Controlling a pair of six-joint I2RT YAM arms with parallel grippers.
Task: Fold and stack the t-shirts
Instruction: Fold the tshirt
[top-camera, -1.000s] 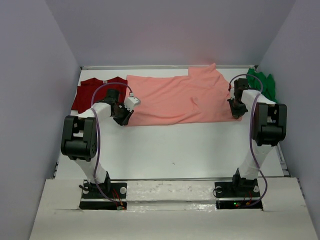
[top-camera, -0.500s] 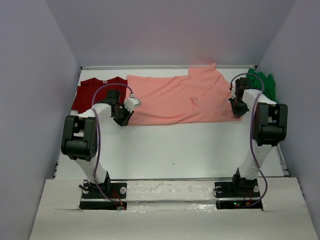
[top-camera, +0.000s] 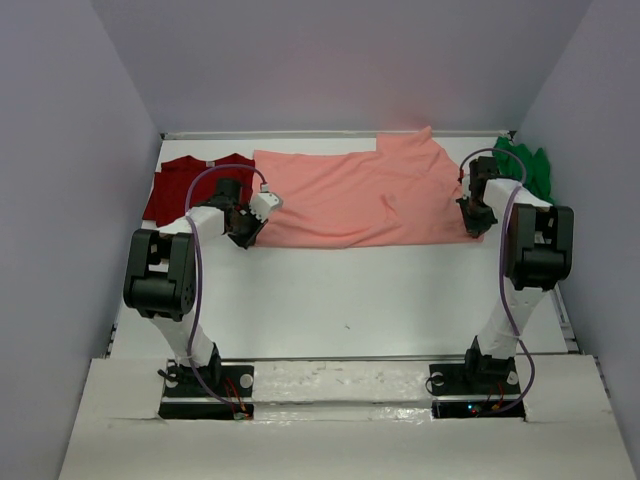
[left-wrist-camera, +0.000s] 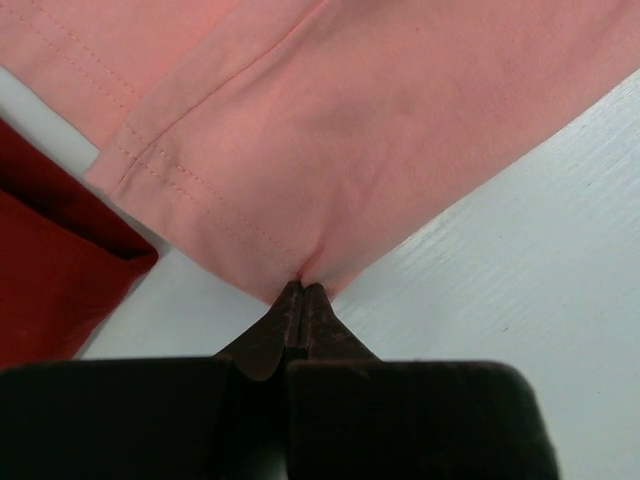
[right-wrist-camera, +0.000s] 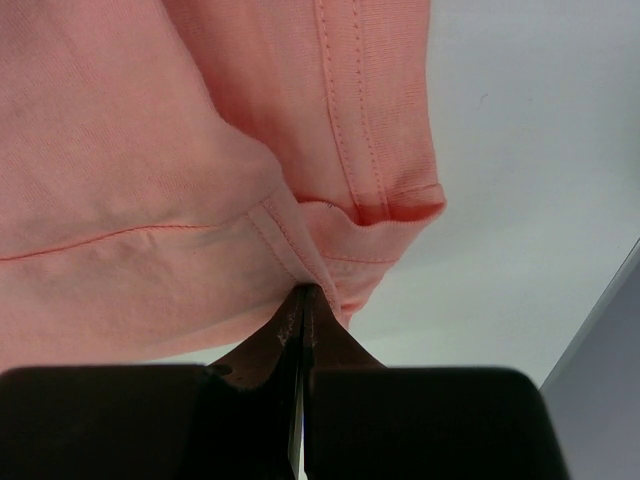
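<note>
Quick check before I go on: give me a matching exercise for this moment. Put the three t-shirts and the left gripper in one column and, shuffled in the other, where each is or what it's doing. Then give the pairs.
Column one:
1. salmon-pink t-shirt
2. dark red t-shirt
3. green t-shirt
4. left gripper

Column two:
A. bunched in the far right corner of the table
B. lying in the far left corner
C. spread across the far middle
D. shut on a near corner of pink cloth

Pairs: 1-C, 2-B, 3-A, 4-D
</note>
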